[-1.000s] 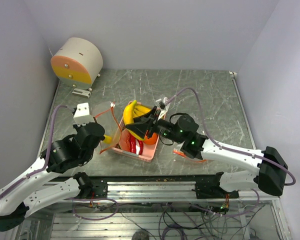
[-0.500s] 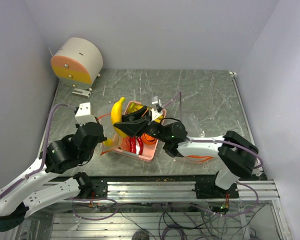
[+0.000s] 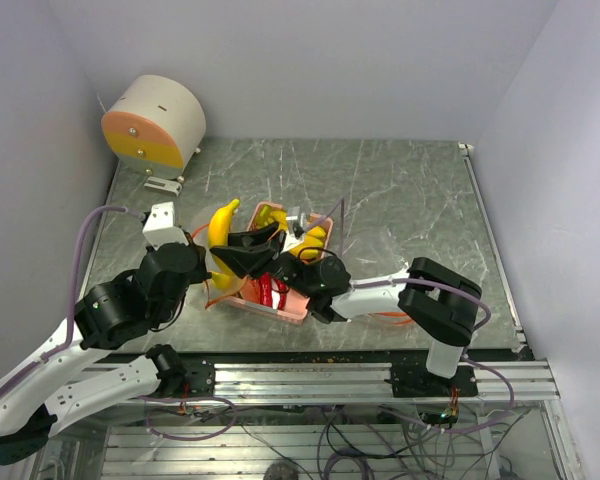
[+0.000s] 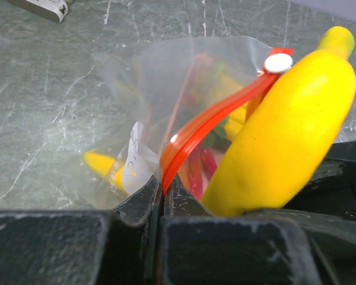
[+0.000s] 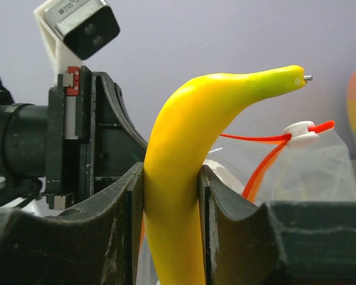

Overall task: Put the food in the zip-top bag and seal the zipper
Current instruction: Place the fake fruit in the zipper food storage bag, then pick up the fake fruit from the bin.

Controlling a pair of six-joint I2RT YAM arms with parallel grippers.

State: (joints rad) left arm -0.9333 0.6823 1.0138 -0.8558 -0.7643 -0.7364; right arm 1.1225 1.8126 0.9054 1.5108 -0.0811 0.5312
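Note:
My right gripper (image 5: 169, 196) is shut on a yellow banana (image 5: 193, 160) and holds it upright at the mouth of the clear zip-top bag (image 4: 142, 95). The banana also shows in the top view (image 3: 220, 222) and the left wrist view (image 4: 285, 130). My left gripper (image 4: 164, 193) is shut on the bag's orange-red zipper (image 4: 213, 116) and holds the mouth up; the white slider (image 4: 278, 63) sits at the strip's far end. Another banana (image 4: 101, 163) lies inside the bag. Red chili peppers (image 3: 266, 290) and a banana (image 3: 312, 240) lie in the pink tray (image 3: 292, 308).
A round cream and orange device (image 3: 152, 122) stands at the table's back left. A second clear bag with an orange strip (image 3: 395, 315) lies right of the tray, under the right arm. The grey marbled table (image 3: 410, 190) stretches back and right.
My right gripper has carried the banana left from above the tray to the bag's mouth beside the left gripper. The left gripper still holds the zipper strip.

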